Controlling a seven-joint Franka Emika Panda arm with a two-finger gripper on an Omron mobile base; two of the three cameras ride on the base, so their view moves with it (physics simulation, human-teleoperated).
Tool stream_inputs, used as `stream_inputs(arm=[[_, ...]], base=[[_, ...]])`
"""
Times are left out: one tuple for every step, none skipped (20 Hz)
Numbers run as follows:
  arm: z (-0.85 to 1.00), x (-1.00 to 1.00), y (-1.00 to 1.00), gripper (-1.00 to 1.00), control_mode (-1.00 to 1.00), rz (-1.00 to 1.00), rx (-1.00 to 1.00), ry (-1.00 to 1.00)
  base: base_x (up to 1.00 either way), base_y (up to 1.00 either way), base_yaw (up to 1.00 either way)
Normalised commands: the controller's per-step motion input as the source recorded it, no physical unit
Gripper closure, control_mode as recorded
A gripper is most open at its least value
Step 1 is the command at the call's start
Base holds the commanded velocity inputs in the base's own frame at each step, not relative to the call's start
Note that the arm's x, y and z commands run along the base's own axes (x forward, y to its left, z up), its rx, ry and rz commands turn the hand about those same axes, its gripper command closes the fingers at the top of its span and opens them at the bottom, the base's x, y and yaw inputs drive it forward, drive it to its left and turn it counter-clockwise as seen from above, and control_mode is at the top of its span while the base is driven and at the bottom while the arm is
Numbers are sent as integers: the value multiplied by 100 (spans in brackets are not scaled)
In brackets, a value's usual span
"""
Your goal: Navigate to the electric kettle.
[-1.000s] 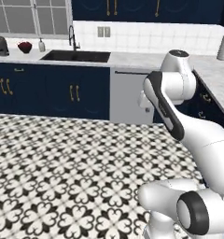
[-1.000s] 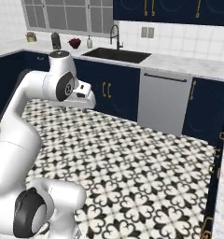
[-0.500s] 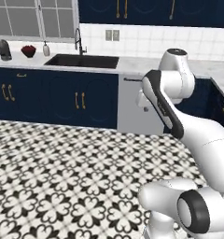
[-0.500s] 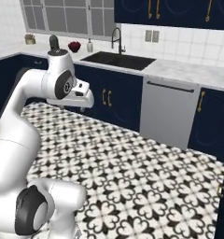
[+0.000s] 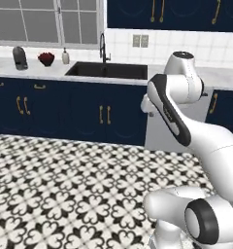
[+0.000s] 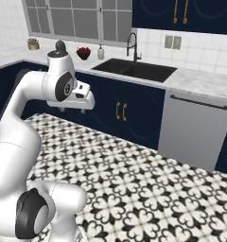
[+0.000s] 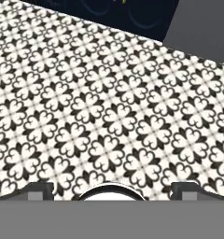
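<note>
- On the countertop [image 5: 60, 72] far left of the sink [image 5: 108, 70], the electric kettle [image 5: 20, 58] stands beside a red bowl [image 5: 46, 59].
- Seen from the right base, the arm's wrist hides most of the kettle.
- The hand camera faces patterned floor [image 7: 100, 112]; the gripper [image 7: 112, 192] is open.

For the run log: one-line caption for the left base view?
Electric kettle on counter left of sink, arm folded.

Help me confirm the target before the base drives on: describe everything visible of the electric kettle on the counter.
The electric kettle is a small dark grey matte cylinder with a rounded dome top and a blacker lower part. It stands upright on the pale marble counter below the window, left of the dark red bowl and apart from it. In the right base view only its dome peeks above the arm. Nothing touches it but the counter. Spout and handle are too small to tell.
</note>
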Motion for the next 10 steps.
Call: stream_inputs(arm=[[0, 0, 0, -100, 100, 0, 0, 0], [0, 0, 0, -100, 100, 0, 0, 0], [0, 0, 0, -100, 100, 0, 0, 0], [0, 0, 0, -100, 100, 0, 0, 0], [0, 0, 0, -100, 100, 0, 0, 0], [0, 0, 0, -100, 100, 0, 0, 0], [0, 0, 0, -100, 100, 0, 0, 0], [0, 0, 0, -100, 100, 0, 0, 0], [0, 0, 0, -100, 100, 0, 0, 0], [0, 0, 0, -100, 100, 0, 0, 0]], base=[[100, 100, -4], [100, 100, -7], [100, 100, -7], [100, 100, -7], [100, 100, -8], [100, 100, -10], [100, 100, -13], [100, 100, -14], [100, 100, -20], [100, 100, -19]])
